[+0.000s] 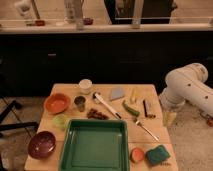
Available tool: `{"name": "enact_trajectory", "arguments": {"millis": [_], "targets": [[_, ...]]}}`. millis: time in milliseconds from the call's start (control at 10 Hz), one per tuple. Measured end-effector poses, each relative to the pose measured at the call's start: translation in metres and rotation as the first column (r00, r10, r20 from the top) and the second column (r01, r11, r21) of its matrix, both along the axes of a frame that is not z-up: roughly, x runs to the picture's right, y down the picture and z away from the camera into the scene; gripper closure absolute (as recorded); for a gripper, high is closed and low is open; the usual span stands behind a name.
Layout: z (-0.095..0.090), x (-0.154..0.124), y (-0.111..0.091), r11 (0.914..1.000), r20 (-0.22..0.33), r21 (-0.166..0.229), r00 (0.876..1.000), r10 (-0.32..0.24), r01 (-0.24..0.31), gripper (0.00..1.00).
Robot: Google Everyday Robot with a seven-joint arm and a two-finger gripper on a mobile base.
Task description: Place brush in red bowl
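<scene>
One brush [106,105] seen laid diagonally on table [145,92], head toward far left, handle toward fork [146,129]. Red bowl [57,103] set at left edge, well apart from brush, dark cup [80,102] between them. Gripper [169,118] hung by table's right edge, under white arm, jaws spread wide, nothing held. Green tray [95,147] set at front.

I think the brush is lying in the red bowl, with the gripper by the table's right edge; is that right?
No: the camera view shows the brush lying on the table, right of the red bowl. The gripper is by the right edge.
</scene>
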State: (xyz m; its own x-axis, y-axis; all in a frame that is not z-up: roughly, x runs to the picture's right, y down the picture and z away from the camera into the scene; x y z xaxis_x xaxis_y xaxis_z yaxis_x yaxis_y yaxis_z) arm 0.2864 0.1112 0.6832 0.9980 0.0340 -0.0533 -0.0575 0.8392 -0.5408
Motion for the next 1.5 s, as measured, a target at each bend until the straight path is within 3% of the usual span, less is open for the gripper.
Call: {"name": "enact_trajectory", "arguments": {"millis": [700, 1000, 1200, 1400, 1500], "targets": [[0.0, 0.0, 0.0, 1.0, -0.001, 0.0, 1.0, -0.004, 0.004, 0.2], [0.012, -0.034, -0.014, 0.9991, 0.031, 0.001, 0.999, -0.042, 0.042, 0.2], [0.023, -0.068, -0.033, 0.9986, 0.074, 0.044, 0.997, -0.035, 0.032, 0.2], [0.023, -0.085, -0.041, 0.9915, 0.141, 0.13, 0.99, -0.016, -0.003, 0.2], [0.026, -0.102, -0.043, 0.9866, 0.179, 0.163, 0.983, -0.039, 0.01, 0.2]]}}
